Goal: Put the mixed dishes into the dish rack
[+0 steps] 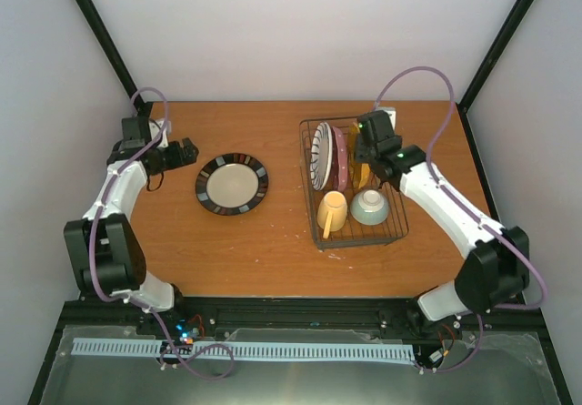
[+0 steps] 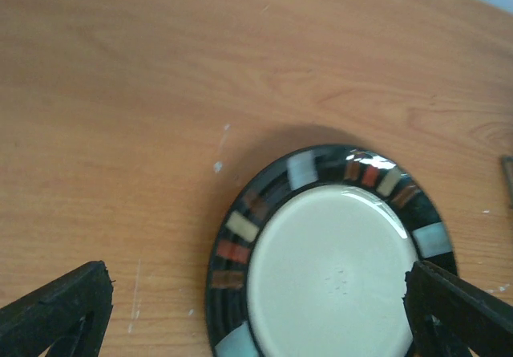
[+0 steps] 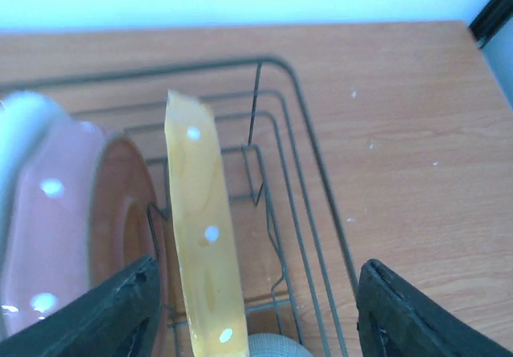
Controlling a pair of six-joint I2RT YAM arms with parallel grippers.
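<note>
From above, the dish rack (image 1: 359, 242) sits on the right half of the wooden table (image 1: 273, 259). Three plates stand in its far dividers. The white plate with black radial stripes (image 1: 321, 155) is on the left and the pink speckled plate (image 1: 340, 155) is just right of it. A yellow dotted plate (image 1: 361, 179) is partly hidden behind the right gripper (image 1: 366, 157). At the near end sit the pale yellow mug (image 1: 332, 212) and, to its right, the pale green bowl (image 1: 370, 207). A dark-rimmed plate (image 1: 232, 184) lies flat on the table, well left of the rack, with the left gripper (image 1: 186, 150) just off its far-left edge.

The left wrist camera shows that plate's cream centre and coloured rim blocks between the two fingers (image 2: 56, 313), which are spread wide and touch nothing.

The right wrist camera looks into the rack. The yellow plate stands on edge between the spread fingers (image 3: 112, 313), closer to the one by the pink plate. I cannot tell whether either finger touches it.
</note>
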